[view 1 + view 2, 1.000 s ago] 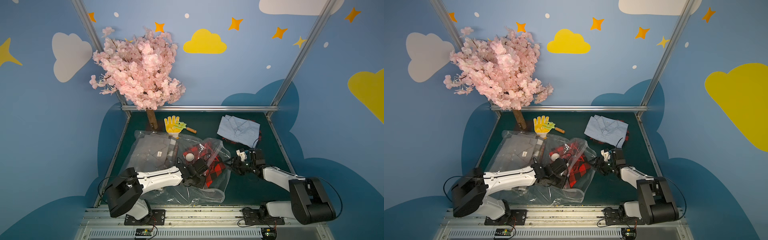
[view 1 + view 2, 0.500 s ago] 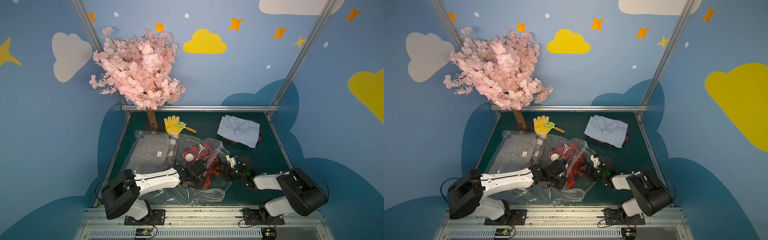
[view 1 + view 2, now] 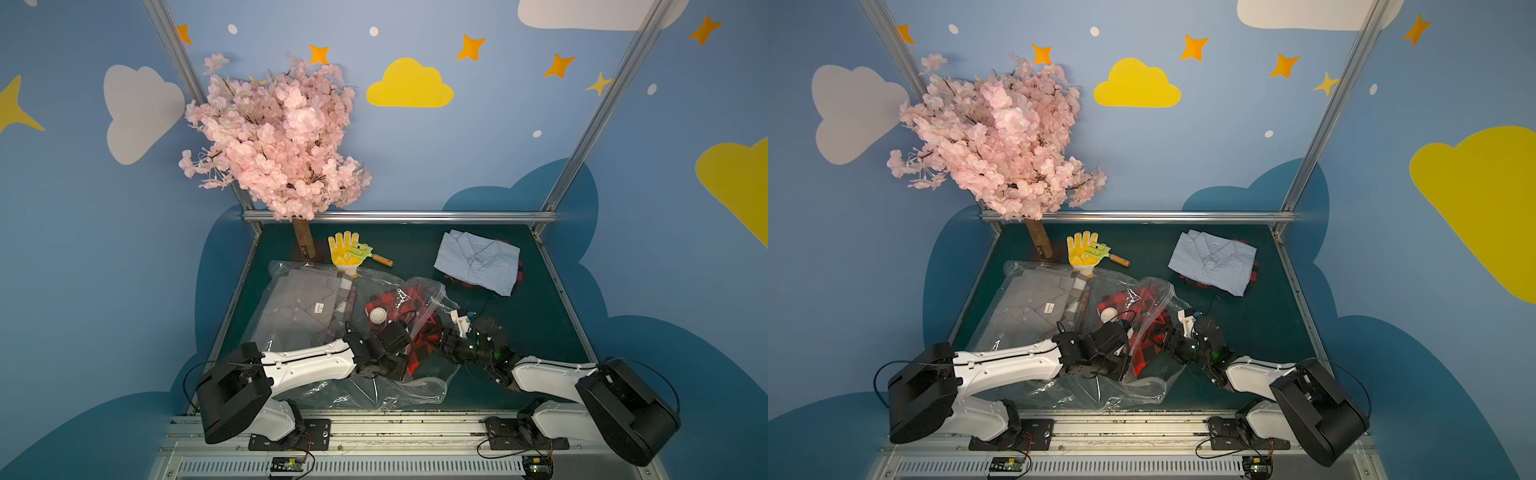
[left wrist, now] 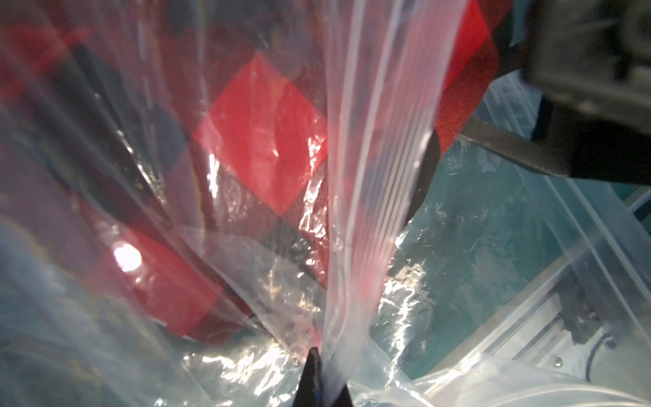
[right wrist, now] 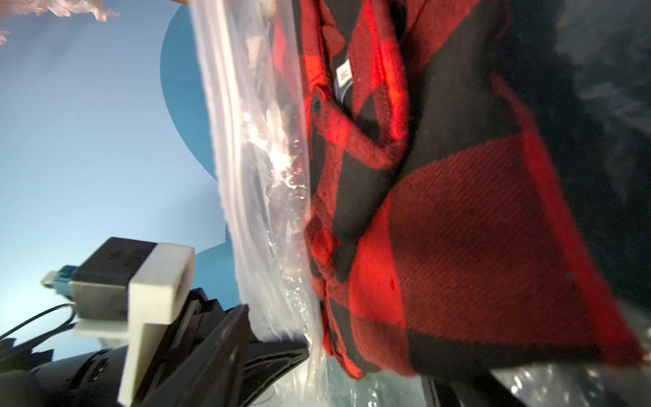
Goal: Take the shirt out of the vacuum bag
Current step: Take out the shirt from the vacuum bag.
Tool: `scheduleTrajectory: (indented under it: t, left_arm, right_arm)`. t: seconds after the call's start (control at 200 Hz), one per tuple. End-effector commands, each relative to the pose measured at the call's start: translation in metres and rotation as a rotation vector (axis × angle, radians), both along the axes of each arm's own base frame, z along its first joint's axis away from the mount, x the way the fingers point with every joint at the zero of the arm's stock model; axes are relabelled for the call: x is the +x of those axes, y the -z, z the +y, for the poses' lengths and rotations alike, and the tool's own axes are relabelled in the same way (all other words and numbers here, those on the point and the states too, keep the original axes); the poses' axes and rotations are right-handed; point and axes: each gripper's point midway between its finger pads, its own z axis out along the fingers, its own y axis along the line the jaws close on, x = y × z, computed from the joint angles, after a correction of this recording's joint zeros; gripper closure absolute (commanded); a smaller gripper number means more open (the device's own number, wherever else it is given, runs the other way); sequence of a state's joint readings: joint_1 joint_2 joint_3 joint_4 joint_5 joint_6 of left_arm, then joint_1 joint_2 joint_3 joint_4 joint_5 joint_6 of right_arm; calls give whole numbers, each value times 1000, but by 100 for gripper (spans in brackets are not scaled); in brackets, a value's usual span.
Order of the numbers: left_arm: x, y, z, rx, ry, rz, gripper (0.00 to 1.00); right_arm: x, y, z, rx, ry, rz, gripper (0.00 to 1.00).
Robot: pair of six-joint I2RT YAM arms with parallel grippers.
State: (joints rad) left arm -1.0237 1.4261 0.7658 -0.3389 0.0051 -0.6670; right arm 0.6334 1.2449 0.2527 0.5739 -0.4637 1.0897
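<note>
The vacuum bag (image 3: pixel 401 384) is crinkly clear plastic on the green table, with a round white valve (image 3: pixel 377 316) on top. Inside lies the red and black plaid shirt (image 3: pixel 420 330), its collar and button close up in the right wrist view (image 5: pixel 458 229). My left gripper (image 4: pixel 324 377) is shut on the bag's zip-seal edge (image 4: pixel 370 176) and holds that strip taut. My right gripper (image 5: pixel 355 370) is open at the bag's mouth, with the shirt's edge and a sheet of bag film between its fingers. In both top views it sits at the bag's right side (image 3: pixel 1168 338).
A second clear bag with a grey shirt (image 3: pixel 299 303) lies left of the vacuum bag. A light blue folded shirt (image 3: pixel 478 262) rests on another plaid one at the back right. A yellow glove (image 3: pixel 344 249), a small green rake and a pink blossom tree (image 3: pixel 274 137) stand at the back.
My right arm has swung left from beside the bag to its mouth, and its fingers now straddle the shirt's edge. The left gripper has kept its hold on the zip edge.
</note>
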Motion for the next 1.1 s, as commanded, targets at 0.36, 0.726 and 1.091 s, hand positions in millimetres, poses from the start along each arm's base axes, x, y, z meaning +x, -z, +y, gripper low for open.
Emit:
scheduleTrajectory:
  t: [0.36, 0.726, 1.091]
  left_arm:
    - [-18, 15, -6, 1, 34, 57, 96]
    - [-23, 22, -5, 19, 34, 67, 96]
    - [-22, 20, -6, 19, 37, 61, 96]
  right_arm:
    - [0, 22, 1, -109, -25, 28, 24]
    - [17, 18, 21, -36, -28, -3, 27]
    - [25, 32, 31, -67, -46, 55, 65]
